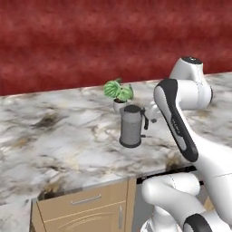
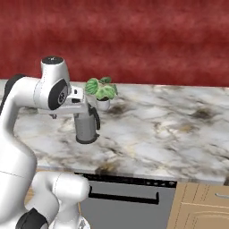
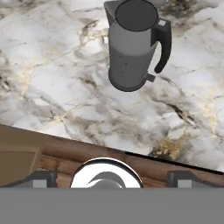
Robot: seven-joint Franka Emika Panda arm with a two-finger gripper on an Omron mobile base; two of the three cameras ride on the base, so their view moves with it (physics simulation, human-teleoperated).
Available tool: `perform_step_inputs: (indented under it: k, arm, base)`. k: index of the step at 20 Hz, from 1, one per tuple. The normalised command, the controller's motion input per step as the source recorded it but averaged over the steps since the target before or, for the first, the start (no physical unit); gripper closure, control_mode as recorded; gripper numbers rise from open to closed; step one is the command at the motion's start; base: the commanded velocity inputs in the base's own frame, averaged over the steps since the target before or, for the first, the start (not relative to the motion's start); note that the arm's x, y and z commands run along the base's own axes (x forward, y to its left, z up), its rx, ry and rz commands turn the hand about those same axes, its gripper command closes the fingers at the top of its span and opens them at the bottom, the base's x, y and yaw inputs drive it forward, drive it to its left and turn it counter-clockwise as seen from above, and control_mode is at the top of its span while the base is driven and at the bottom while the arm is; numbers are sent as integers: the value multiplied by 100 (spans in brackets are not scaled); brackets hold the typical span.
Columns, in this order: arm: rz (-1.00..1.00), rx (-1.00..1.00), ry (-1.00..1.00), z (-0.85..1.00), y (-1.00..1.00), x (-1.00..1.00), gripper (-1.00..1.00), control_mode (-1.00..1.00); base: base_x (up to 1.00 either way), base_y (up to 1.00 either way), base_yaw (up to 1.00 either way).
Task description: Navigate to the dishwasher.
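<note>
The drive looks close to finished: the dishwasher point(image 2: 129, 199), with its grey front, black control strip and black bar handle, sits under the marble bench point(image 2: 170, 129) at about 6 o'clock in the right base view, directly ahead of the base, and from the left it shows as a dark strip beside the tan cabinet point(image 1: 86, 210). What may remain, as a judgement, is a small squaring-up. The hand point(image 3: 112, 180) hangs over the bench edge, its tips standing well apart and pinching nothing; no writing is legible on the dishwasher's pale marks or the grey kettle point(image 3: 133, 48).
</note>
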Motion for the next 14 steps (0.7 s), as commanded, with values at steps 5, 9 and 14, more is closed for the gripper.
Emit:
perform_step_inputs:
  k: [5,9,14]
  arm:
    - [0,0,0,0,0,0,-100,100]
    - [0,0,0,0,0,0,-100,100]
    - [-8,4,0,-4,-28,-14,-100,-100]
  base:
    - [29,-47,-6]
    - [0,-37,-1]
    - [-2,-33,-3]
